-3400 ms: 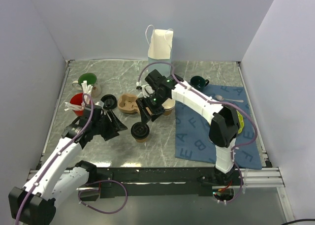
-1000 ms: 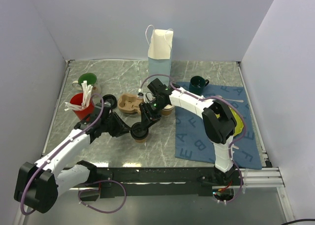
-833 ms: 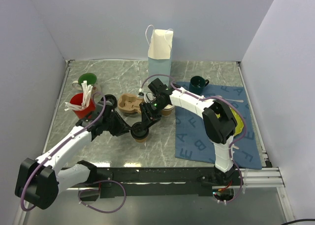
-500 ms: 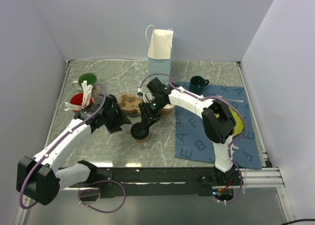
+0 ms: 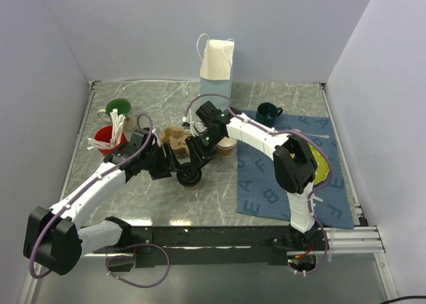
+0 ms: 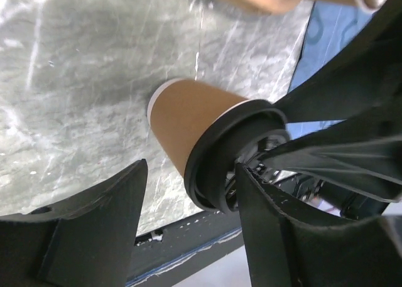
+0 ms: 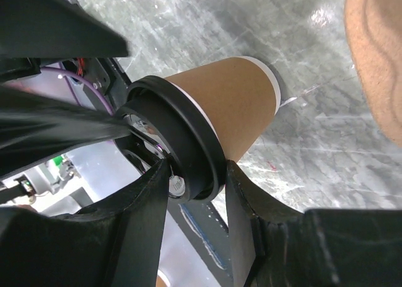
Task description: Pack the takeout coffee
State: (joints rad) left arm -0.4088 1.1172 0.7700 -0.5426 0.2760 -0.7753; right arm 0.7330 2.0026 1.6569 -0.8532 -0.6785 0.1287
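The takeout coffee (image 5: 190, 177), a tan kraft cup with a black lid, stands on the marble table in front of the cup carrier. My right gripper (image 5: 194, 161) comes down from the back right and is shut on the lid's rim (image 7: 179, 142); the cup body (image 7: 229, 102) shows beyond the fingers. My left gripper (image 5: 176, 164) is open at the cup's left side. In the left wrist view the cup (image 6: 188, 114) and its lid (image 6: 217, 158) lie between the spread fingers (image 6: 94, 224), with a gap at the left finger.
A brown pulp cup carrier (image 5: 174, 139) lies just behind the cup, with a second kraft cup (image 5: 226, 147) beside it. A white paper bag (image 5: 217, 61) stands at the back. A red cup with stirrers (image 5: 105, 139), a green mug (image 5: 268, 111) and a blue mat (image 5: 293, 174) surround them.
My left arm has swung right, bringing its open gripper up to the cup's left side. The right gripper has closed on the lid; the cup has barely moved.
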